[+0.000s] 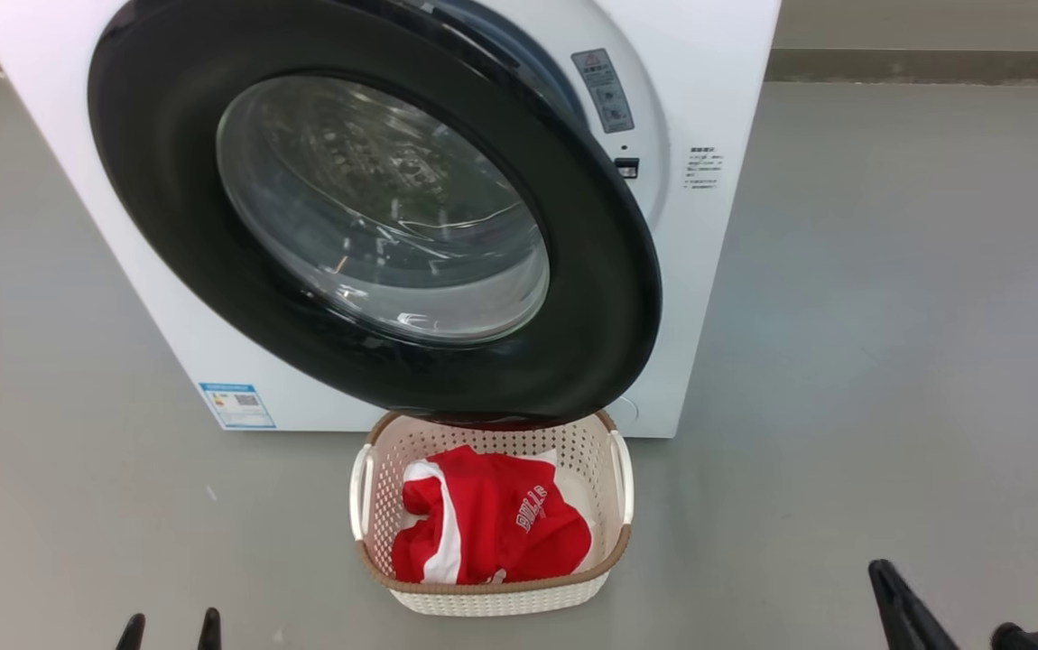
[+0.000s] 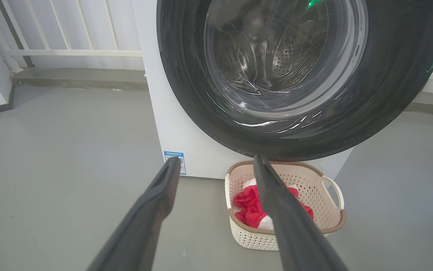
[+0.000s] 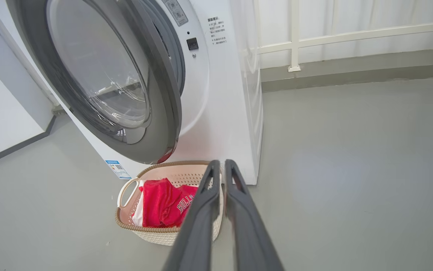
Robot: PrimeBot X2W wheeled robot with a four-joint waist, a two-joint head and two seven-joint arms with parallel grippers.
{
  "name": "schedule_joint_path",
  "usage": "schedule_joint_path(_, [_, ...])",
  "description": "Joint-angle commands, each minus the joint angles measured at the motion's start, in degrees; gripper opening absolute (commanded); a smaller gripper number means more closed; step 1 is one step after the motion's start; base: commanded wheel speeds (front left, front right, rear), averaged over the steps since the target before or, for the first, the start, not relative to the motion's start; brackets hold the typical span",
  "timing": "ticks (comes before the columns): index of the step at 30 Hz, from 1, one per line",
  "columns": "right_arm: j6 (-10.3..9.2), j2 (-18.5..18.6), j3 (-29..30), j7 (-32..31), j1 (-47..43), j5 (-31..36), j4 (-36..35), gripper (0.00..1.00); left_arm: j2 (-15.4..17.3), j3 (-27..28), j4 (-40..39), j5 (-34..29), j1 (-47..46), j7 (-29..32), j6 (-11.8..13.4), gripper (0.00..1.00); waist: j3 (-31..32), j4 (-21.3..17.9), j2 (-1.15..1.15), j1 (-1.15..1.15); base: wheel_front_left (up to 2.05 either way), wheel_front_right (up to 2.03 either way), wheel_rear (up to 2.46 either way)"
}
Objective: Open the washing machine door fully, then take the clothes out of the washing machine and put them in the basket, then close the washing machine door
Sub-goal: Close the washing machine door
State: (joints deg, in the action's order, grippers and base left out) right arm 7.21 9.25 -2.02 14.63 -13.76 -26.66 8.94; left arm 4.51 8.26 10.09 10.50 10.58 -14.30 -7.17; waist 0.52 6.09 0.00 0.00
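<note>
1. Left pincer (image 2: pixel 216 161): fingers spread wide, nothing between them. It sits low and well short of the machine. Looks parked to me.
2. Right pincer (image 3: pixel 222 163): fingers pinched to a thin slit, empty. A narrow tip suits pushing a door rim, not grabbing. That's judgement only.
3. Red jersey (image 1: pixel 492 524) lies bunched in the basket (image 1: pixel 492 589), ahead of both pincers. It's beyond the left pincer's tips toward its right finger, and ahead-left of the right pincer's tips. Neither touches it, so the unload step looks done.
4. Basket stands on the floor (image 1: pixel 889 361) at the foot of the washing machine (image 1: pixel 727 81), under the opening. Probably put there for a short drop from the drum (image 2: pixel 288 64).
5. Washing machine door (image 1: pixel 167 226) hangs ajar, above and beyond both pincers, with its lower rim over the basket's back edge. Its free edge is off the machine's front and the latch socket (image 3: pixel 192 43) is exposed, so it's not latched.
6. To do: close the door by pushing the free edge, the side nearer the right pincer. Risk is the rim sweeping close over the basket. Cannot tell whether it clears.
</note>
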Motion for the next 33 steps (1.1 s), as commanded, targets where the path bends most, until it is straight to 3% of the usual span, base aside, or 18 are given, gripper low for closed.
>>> schedule_joint_path(1, [0.28,1.2,-2.1,0.4,3.1,0.0,-1.6,0.00,0.1,1.4,-1.7,-0.7,-1.9,-0.7,-0.3,1.00,-0.2,0.7,0.00,0.00,0.00,0.00,0.00])
schedule_joint_path(20, [0.28,-2.3,-12.4,0.4,25.3,-1.2,4.0,0.00,-1.5,-4.4,-1.7,0.0,-7.1,-0.7,-0.3,1.00,-5.5,7.2,0.00,0.00,0.00,0.00,0.00])
schedule_joint_path(33, [0.28,-2.8,-11.9,0.4,35.7,-1.2,10.6,0.00,-1.6,-7.5,-1.4,2.1,-10.9,-0.7,-0.3,1.00,-10.1,10.4,0.00,0.00,0.00,0.00,0.00])
